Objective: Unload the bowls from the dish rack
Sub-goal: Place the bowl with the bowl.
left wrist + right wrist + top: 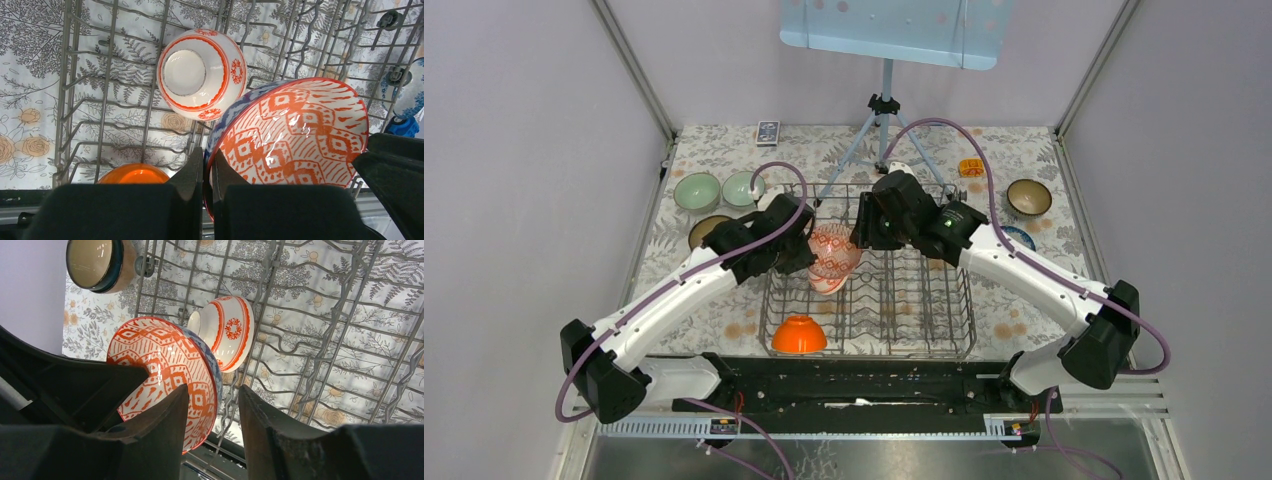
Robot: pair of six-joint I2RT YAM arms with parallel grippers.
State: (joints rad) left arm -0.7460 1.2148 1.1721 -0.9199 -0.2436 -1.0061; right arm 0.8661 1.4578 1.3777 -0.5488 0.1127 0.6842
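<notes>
Top external view: two robot arms meet over a grey wire dish rack (924, 318) on a flowered table (724, 150). The left gripper (207, 161) is pinched tight on the rim of a bowl (295, 132), holding it tilted just above the rack's far left part. This bowl is glossy, white inside with an orange-red diamond pattern, and blue outside. The right gripper (214, 391) has its jaws apart on either side of the bowl's opposite rim, not clamped as far as can be seen.

It looks like a handover. The right jaws should close squarely on the rim before the left lets go, since glazed ceramic slips easily. A red-and-white bowl (200, 75) and an orange bowl (799, 335) sit upside down in the rack.
</notes>
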